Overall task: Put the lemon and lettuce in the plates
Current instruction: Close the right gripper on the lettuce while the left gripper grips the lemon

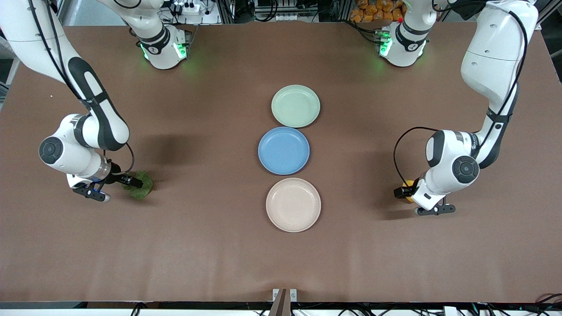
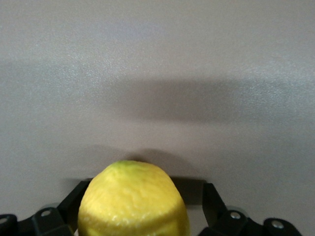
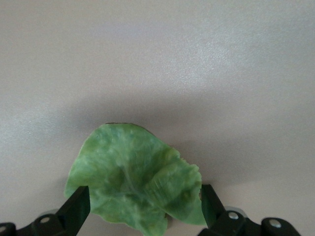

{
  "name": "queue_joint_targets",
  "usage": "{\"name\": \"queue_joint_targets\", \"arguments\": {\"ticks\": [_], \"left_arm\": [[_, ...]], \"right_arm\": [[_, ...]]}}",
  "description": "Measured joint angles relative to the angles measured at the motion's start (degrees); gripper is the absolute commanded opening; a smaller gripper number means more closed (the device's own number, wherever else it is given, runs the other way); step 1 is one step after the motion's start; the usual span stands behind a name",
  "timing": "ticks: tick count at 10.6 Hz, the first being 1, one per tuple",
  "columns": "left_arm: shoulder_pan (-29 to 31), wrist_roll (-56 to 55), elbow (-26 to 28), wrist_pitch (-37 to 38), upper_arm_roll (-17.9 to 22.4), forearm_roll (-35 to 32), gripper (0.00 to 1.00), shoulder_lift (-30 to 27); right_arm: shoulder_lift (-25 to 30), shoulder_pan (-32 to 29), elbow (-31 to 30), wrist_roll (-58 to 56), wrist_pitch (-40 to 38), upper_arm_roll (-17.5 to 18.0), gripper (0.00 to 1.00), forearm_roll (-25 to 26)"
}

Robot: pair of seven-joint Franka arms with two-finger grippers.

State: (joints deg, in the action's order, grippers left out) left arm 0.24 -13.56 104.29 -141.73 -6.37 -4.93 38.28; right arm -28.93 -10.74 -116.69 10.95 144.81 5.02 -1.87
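Note:
The yellow lemon (image 1: 409, 183) (image 2: 133, 206) lies on the table toward the left arm's end. My left gripper (image 1: 404, 191) (image 2: 145, 191) is down around it, open, one finger (image 2: 211, 199) on each side and a gap showing beside the fruit. The wrinkly green lettuce (image 1: 142, 189) (image 3: 133, 182) lies toward the right arm's end. My right gripper (image 1: 131, 181) (image 3: 143, 197) straddles it, open, with its fingers (image 3: 78, 209) at the leaf's edges. The mint green plate (image 1: 295, 105) and the beige-pink plate (image 1: 293, 204) stand empty at mid-table.
A blue plate (image 1: 283, 150) sits empty between the two task plates, so the three form a line running toward the front camera. Bare brown tabletop (image 1: 210, 145) lies between each gripper and the plates.

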Motion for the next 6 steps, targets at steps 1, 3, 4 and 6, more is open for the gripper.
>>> {"name": "queue_joint_targets", "arguments": {"ticks": [1,3,4,6], "left_arm": [[0.02,0.01,0.03,0.00,0.07,-0.72,0.87,0.00],[0.09,0.00,0.03,-0.02,0.07,-2.78,0.60,-0.04],[0.08,0.00,0.03,-0.01,0.04,-2.88,0.52,-0.19],[0.11,0.00,0.03,0.00,0.06,-2.93,0.45,-0.20]], "right_arm": [[0.00,-0.01,0.00,0.00,0.07,0.00,1.00,0.00],[0.00,-0.05,0.00,0.00,0.16,0.00,0.72,0.00],[0.00,-0.05,0.00,0.00,0.17,0.00,0.45,0.00],[0.00,-0.25,-0.01,0.00,0.88,-0.04,0.03,0.00]]}}
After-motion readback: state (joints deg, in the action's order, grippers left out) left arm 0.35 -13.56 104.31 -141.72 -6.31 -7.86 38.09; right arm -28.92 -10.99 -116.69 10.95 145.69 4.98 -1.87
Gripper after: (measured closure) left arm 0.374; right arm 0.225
